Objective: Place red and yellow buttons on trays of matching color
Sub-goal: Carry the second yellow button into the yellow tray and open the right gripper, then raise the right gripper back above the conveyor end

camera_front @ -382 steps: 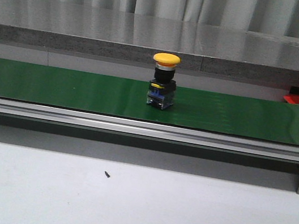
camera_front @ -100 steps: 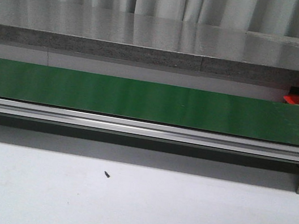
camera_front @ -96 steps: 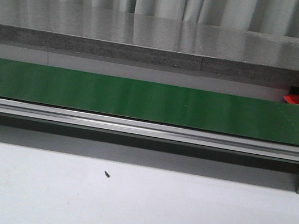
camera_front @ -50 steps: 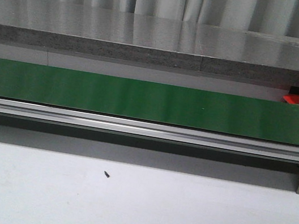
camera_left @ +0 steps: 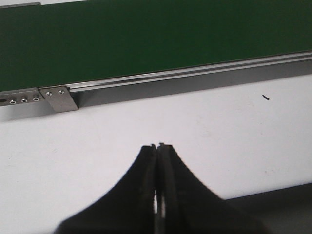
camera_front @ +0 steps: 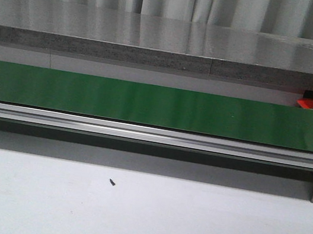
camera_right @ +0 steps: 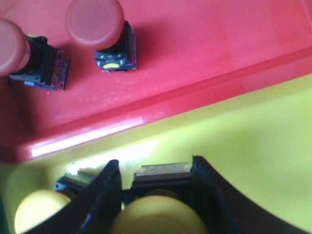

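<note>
Yellow button (camera_right: 161,214) — half cut off — pinched by right pincer (camera_right: 156,195) over yellow tray (camera_right: 253,141); left pincer (camera_left: 157,156) pressed together.

our left gripper (camera_left: 157,146) has its two dark fingers pressed together, tips touching, nothing between them. our right gripper (camera_right: 155,168) has its fingers spread apart, a yellow button (camera_right: 158,214) sitting between them, each finger close against its sides.

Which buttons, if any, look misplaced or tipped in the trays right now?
Nothing stands out. Two red buttons stand in the red tray. The right gripper holds a yellow button over the yellow tray, beside another yellow button.
</note>
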Controlling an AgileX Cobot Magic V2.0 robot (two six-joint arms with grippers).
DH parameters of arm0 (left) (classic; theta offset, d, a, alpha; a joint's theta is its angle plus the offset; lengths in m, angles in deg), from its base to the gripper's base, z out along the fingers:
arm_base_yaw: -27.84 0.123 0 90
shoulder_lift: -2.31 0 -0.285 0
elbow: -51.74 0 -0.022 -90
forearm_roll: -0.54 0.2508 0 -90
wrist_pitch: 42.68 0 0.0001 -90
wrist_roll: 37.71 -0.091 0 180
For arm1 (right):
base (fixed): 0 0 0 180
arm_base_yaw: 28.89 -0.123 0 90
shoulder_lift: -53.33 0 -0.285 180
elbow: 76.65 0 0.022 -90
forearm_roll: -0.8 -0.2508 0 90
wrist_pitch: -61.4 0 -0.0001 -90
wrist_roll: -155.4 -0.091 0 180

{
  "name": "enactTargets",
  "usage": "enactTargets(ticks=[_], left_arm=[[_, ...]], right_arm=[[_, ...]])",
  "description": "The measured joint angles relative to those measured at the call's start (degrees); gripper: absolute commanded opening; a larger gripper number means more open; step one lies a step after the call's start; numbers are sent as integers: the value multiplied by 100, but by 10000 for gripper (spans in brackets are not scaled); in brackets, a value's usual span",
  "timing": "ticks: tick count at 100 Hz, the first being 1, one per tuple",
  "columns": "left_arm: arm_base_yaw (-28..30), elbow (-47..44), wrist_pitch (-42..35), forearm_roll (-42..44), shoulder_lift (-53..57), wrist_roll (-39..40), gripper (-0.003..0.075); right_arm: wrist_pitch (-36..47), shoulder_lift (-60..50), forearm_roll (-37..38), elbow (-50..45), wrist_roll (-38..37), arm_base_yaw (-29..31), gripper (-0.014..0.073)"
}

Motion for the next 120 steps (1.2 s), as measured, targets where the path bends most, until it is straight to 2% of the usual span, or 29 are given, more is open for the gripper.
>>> enactTargets(ticks=[19,46,53,68,75,102,120], left_arm=[[0,0,0,0,0,0,-20],[0,0,0,0,0,0,-20],[0,0,0,0,0,0,-20],[0,0,0,0,0,0,-20],[0,0,0,0,0,0,-20],[0,0,0,-4,0,0,-20],[0,0,0,-13,0,0,-20]], right_arm=[[439,80,-295,-188,0,0,90],[465,575,-375,-188,-12,0,97],[465,616,-375,-188,-12,0,155],[482,619,-393,-188,-12,0,440],[492,619,-393,-188,-12,0,510],[503,590,-398,-188,-12,0,519],[482,178,-398,-188,0,0,519]])
